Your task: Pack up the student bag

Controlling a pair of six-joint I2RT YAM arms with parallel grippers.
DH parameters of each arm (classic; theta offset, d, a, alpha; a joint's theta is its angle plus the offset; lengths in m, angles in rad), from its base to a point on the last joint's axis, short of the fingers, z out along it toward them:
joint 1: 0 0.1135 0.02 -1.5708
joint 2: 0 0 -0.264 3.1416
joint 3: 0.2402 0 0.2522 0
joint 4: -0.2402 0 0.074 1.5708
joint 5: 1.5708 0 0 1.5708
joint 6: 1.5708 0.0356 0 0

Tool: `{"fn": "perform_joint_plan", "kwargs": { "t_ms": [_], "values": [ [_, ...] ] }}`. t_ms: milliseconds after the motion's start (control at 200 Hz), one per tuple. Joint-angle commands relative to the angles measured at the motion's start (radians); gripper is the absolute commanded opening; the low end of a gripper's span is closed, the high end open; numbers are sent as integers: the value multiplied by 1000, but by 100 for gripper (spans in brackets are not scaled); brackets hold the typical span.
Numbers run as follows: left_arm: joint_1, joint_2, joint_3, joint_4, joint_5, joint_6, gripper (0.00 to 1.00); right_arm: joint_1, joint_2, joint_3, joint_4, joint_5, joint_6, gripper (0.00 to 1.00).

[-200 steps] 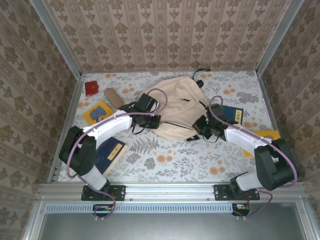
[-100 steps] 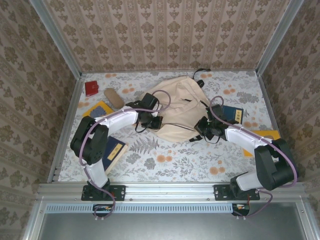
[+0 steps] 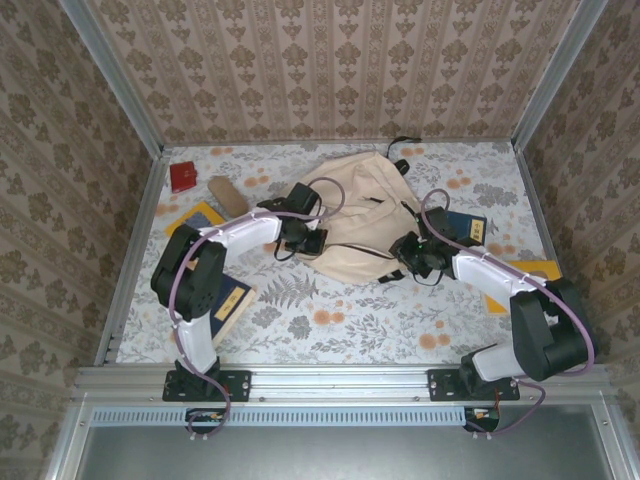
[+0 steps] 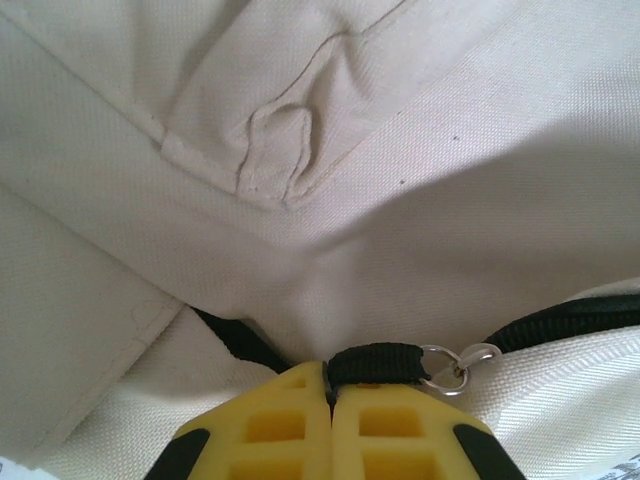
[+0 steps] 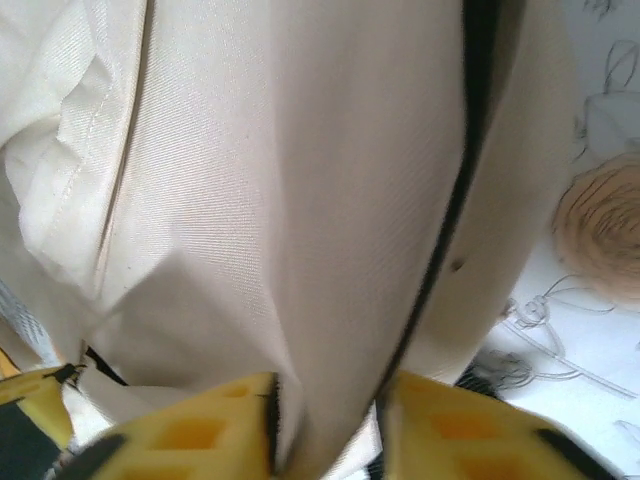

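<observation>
Top external view: the student bag (image 3: pixel 355 205) lies slumped in the middle of the table (image 3: pixel 340 320), nearer the far wall than the arms' bases. Left of it are a red wallet (image 3: pixel 183 176), a tan oval pouch (image 3: pixel 228 195) and a yellow book (image 3: pixel 193 218) partly hidden under the left arm. A blue book (image 3: pixel 226 298) lies nearer the front left. To the right, a dark blue book (image 3: pixel 465 228) lies just beside the bag, and a yellow book (image 3: pixel 538 270) is partly covered by the right arm.

Both arms reach inward and cross over these books. The left gripper (image 3: pixel 305 238) is at the bag's left edge and the right gripper (image 3: pixel 408 250) is at its near right edge. Patterned walls (image 3: pixel 330 70) close in three sides. The widest bare stretch of table is the floral strip between the bag and the front rail (image 3: pixel 340 380).

In the left wrist view, the left gripper (image 4: pixel 330 385) has its yellow ribbed jaws pressed together on a black webbing tab (image 4: pixel 375 362) that carries a small metal ring (image 4: pixel 452 366). Woven beige cloth with stitched seams and soft folds surrounds it.

In the right wrist view, the right gripper (image 5: pixel 330 405) has its jaws apart. A smooth fold of the bag (image 5: pixel 300 200) sits between them, touching both inner faces. A dark zipper line (image 5: pixel 450 230) runs down the cloth.
</observation>
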Motion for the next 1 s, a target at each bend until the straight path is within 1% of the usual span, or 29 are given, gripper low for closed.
{"fn": "perform_joint_plan", "kwargs": {
  "t_ms": [0, 70, 180, 305, 425, 605, 820, 905, 995],
  "values": [
    [-4, -69, -43, 27, 71, 38, 0, -1, -62, 47, -108, -25, -18, 51],
    [-23, -96, -65, 58, 118, 23, 0, 5, -100, 65, -180, -2, 13, 60],
    [-80, -118, -88, 88, 140, -2, 0, 13, -182, 44, -231, 25, 85, 68],
    [-146, -109, -91, 108, 127, -35, 0, 43, -245, 8, -222, 15, 171, 72],
    [-192, -88, -83, 120, 104, -63, 0, 98, -231, 1, -194, 2, 252, 73],
    [-212, -77, -81, 131, 82, -91, 0, 173, -121, -5, -91, -25, 389, 73],
    [-214, -88, -81, 122, 76, -90, 0, 219, -17, 12, -18, -6, 452, 71],
    [-215, -85, -83, 122, 79, -88, 0, 221, 38, 10, -1, 7, 470, 67],
    [-214, -83, -81, 120, 78, -88, 0, 222, 58, 10, 1, 34, 481, 58]
  ]
}}
